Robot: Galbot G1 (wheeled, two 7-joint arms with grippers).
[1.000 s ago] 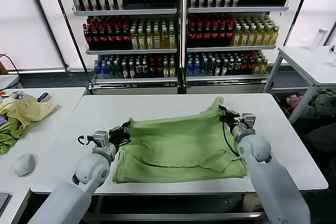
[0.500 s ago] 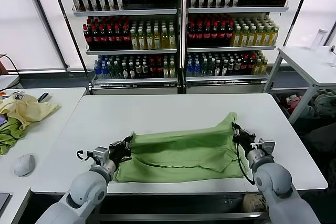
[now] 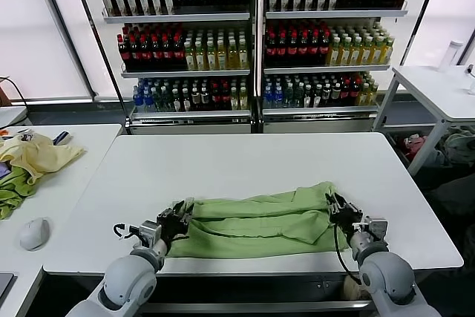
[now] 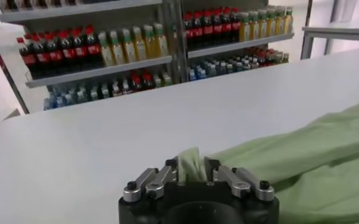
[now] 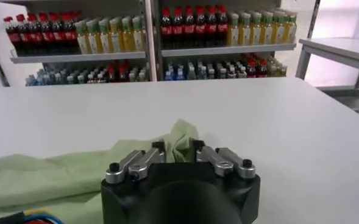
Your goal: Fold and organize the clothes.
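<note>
Green shirt (image 3: 256, 220) lies as a long folded band along the near edge of the white table (image 3: 223, 161), low in the centre of the head view. The left gripper (image 3: 174, 218) sits at the band's left end, the right gripper (image 3: 340, 209) at its right end. In each wrist view a peak of cloth stands between the fingers: left gripper (image 4: 193, 172), shirt (image 4: 301, 152); right gripper (image 5: 178, 150), shirt (image 5: 51, 176). The jaws have just let that cloth go; a narrow gap seems to show beside the fabric on both sides.

Judged step: setting down a fold brought toward the near edge and letting go of its two corners. To do this well, both ends should be freed at the same time and the grippers drawn straight up and outward, so the top layer is not dragged off the one beneath. The layers look slightly uneven near the right end; smoothing may be needed before the next fold.

At the head view's left edge, yellow and darker green cloths (image 3: 33, 157) lie on a side table, apart.
</note>
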